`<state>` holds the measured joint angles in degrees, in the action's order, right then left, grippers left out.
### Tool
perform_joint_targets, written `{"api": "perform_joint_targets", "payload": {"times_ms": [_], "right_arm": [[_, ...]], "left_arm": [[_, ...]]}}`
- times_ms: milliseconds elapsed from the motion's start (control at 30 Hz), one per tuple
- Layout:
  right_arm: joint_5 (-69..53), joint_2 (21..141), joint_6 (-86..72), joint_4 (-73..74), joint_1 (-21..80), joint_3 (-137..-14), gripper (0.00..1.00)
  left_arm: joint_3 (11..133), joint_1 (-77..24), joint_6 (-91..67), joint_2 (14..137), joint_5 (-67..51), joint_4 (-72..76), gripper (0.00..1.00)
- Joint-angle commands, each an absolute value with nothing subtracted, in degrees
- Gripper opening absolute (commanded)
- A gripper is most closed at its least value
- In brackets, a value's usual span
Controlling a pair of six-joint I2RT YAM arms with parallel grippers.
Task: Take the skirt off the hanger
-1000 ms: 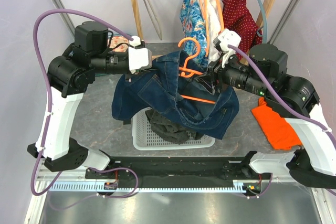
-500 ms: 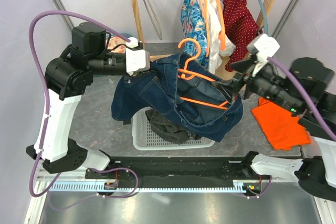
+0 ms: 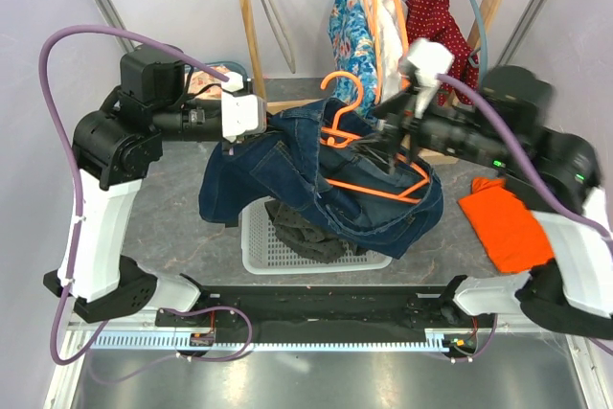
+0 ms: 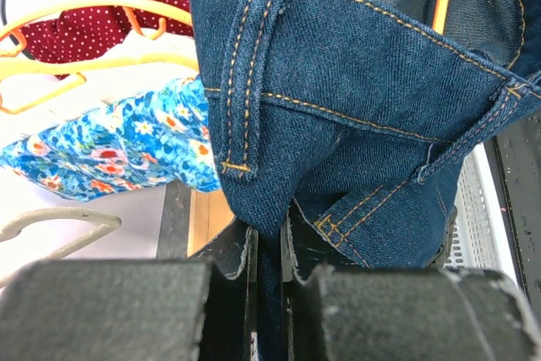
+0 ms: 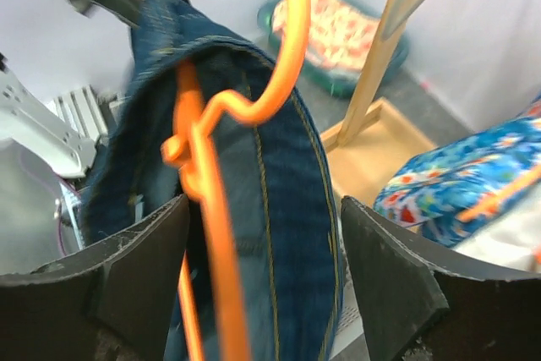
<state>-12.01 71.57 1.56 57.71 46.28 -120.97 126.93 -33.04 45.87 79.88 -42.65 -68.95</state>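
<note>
Dark blue denim skirt (image 3: pixel 316 184): held aloft over the middle of the desk, draped on an orange plastic hanger (image 3: pixel 356 131); hook standing up above the waistband, lower bar showing across the cloth; not yet off the hanger

Left gripper (image 4: pixel 269 247): just left of the middle of the desk, pressed together on a fold of the skirt's waistband, denim pinched between the black fingers (image 4: pixel 228 268)

Right gripper (image 5: pixel 262 226): just right of the middle, spread wide, hanger neck and skirt between the two fingers; contact with either not discernible

White plastic mesh basket (image 3: pixel 251 241): beneath the skirt, close to the near edge, dark crumpled clothing (image 3: pixel 302 227) inside

Bright orange folded cloth (image 3: pixel 503 227): lying flat by the right edge

Wooden garment rack (image 3: pixel 247 16): along the far edge, hung with blue floral, white and red dotted garments (image 3: pixel 350 31) on further hangers
</note>
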Motion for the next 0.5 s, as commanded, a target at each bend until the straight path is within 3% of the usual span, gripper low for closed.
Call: {"api": "perform_joint_targets", "payload": {"times_ms": [0,100,200,233,333,467], "right_arm": [[-15.4,74.4,2.4,57.7,46.2,-123.1,0.78],[-17.0,75.4,2.1,57.7,46.2,-123.6,0.75],[-19.2,75.7,1.6,57.8,46.2,-122.5,0.63],[-19.7,75.3,1.4,57.8,46.2,-122.2,0.53],[-21.3,74.7,0.6,57.7,46.2,-121.0,0.35],[-22.9,73.8,0.2,56.9,46.2,-119.5,0.16]], "left_arm": [[128.1,-33.3,43.4,78.0,-46.1,-65.6,0.02],[128.2,-33.3,43.5,78.2,-45.8,-65.6,0.02],[128.2,-33.4,43.5,78.1,-45.7,-65.7,0.02],[128.2,-33.4,43.5,78.1,-45.7,-65.6,0.02],[128.2,-33.5,43.2,78.3,-45.6,-65.1,0.02],[128.5,-33.6,42.7,78.5,-45.6,-64.8,0.02]]}}
